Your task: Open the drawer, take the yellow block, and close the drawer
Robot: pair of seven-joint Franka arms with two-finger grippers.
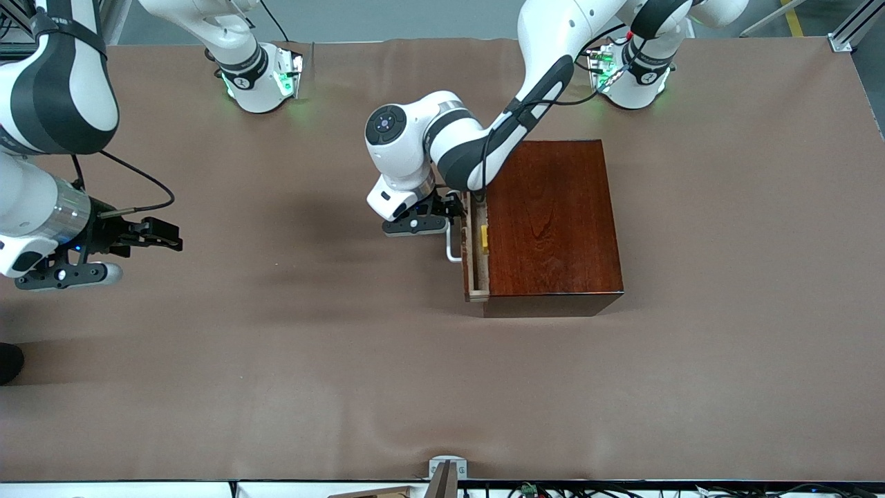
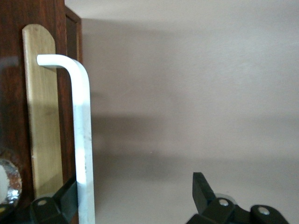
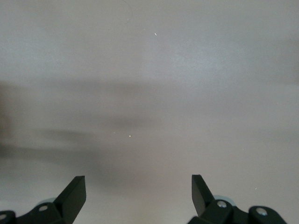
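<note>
Partly hidden yellow block (image 1: 485,237) in barely open drawer (image 1: 476,256), left gripper (image 1: 451,206) at handle (image 2: 81,140)

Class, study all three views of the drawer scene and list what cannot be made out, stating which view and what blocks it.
- Yellow block: front view shows only a sliver; the wooden box top covers the rest.
- Drawer interior: mostly hidden under the box.
- Handle: left wrist view's bottom edge cuts it off; in the front view the left claw covers its upper end.
- Right claw, open, sees only table.
</note>
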